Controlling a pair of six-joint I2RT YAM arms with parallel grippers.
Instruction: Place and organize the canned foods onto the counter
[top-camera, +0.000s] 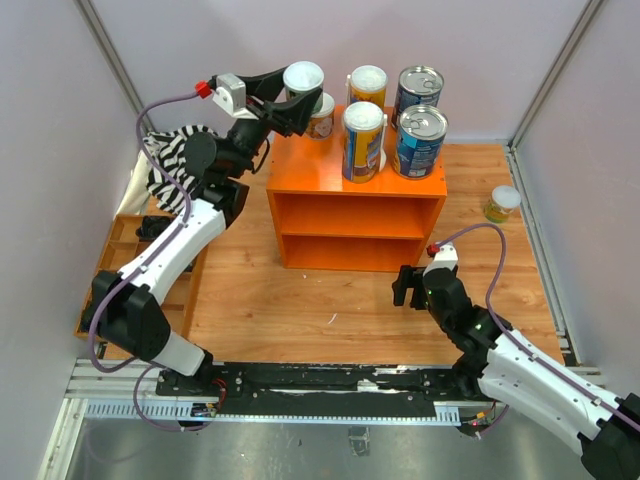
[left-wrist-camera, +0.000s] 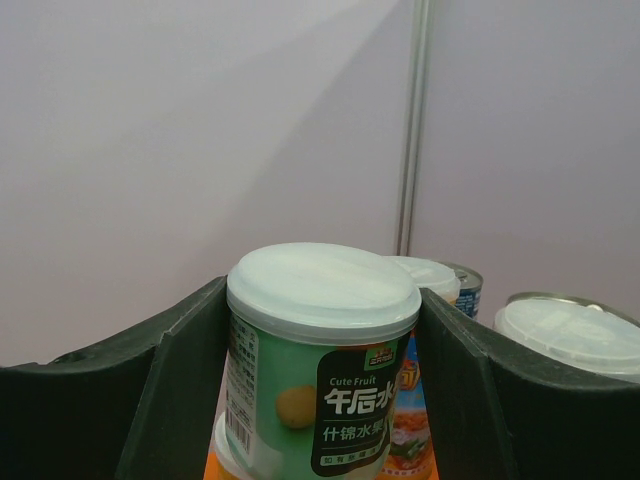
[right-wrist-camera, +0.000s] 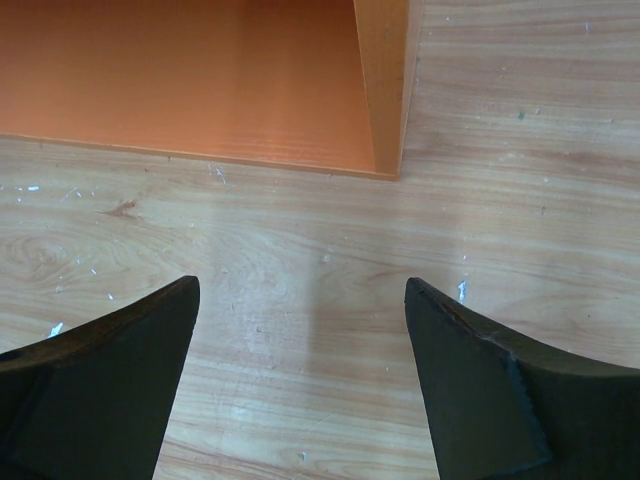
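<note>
1. The counter (top-camera: 355, 180), orange with a flat top, carries two wide blue tins (top-camera: 420, 140) and two tall yellow-and-blue tins (top-camera: 362, 140).
2. The left gripper (top-camera: 298, 95) is clamped on a green-labelled tin (left-wrist-camera: 315, 390) at the counter's back-left corner, directly above a small yellow-labelled tin (top-camera: 322, 122) — whether they touch, I cannot tell.
3. The right gripper (right-wrist-camera: 300, 300) hangs wide and empty over the wooden table (right-wrist-camera: 320, 230) in front of the counter.
4. The step in hand looks like placing the green-labelled tin. The next move calls for lowering it squarely, then releasing — one last small tin (top-camera: 503, 203) stands on the table, far right.
</note>
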